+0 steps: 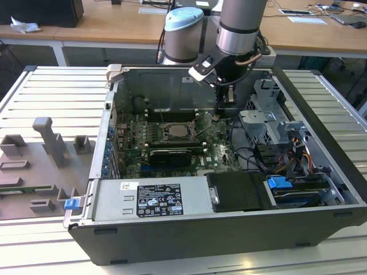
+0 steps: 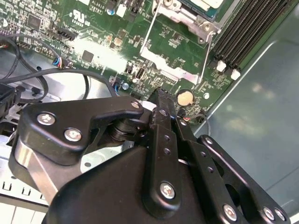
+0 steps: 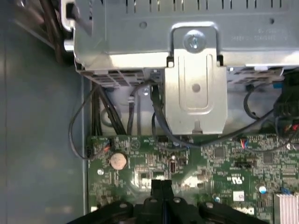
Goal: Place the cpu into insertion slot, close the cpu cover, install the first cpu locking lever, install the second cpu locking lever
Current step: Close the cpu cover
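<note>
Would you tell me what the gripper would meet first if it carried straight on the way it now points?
Most likely the green circuit board, beside the round coin battery: in the first wrist view the gripper, fingers shut, points at it. How far off the board lies is unclear.

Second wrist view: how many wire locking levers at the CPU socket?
2. One thin silver wire lever runs beside the silver metal cpu cover; the other lever lies next to the long black memory slots. Others may be hidden.
</note>
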`<state>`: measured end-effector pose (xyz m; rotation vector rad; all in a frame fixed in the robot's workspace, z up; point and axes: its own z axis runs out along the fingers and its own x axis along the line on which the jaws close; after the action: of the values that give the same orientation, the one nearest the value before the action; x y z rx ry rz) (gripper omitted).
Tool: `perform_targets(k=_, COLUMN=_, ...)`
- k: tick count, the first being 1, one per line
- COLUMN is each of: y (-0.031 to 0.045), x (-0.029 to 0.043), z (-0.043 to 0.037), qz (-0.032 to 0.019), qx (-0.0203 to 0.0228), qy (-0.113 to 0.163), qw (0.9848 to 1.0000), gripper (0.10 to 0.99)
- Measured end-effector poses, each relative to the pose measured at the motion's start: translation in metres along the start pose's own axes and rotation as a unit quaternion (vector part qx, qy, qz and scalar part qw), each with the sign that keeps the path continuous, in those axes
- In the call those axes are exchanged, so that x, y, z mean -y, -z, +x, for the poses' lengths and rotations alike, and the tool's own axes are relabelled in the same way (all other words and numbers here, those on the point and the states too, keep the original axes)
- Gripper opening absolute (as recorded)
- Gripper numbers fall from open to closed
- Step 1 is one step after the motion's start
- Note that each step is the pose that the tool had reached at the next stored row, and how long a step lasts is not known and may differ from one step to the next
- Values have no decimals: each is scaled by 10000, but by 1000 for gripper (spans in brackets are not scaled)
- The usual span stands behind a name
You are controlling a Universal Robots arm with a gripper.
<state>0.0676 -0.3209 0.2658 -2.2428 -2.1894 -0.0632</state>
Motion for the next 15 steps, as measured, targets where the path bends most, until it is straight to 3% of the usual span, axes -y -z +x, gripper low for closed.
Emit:
perform_targets(k=3, y=-5, x=-40, z=2, qz=0, qx=0, qy=8, qw=10000, gripper=106)
perform_targets(k=6, y=-12, x=-35, z=-1, qz=-4, qx=-2, qy=9, qw=10000, gripper=106)
perform_targets(k=13, y=-137, x=19, z=-17, qz=21, qx=-6, qy=246, qw=9997, gripper=106)
perform_targets(k=15, y=-153, x=91, z=-19, qz=36, qx=-4, qy=253, qw=9997, gripper=106)
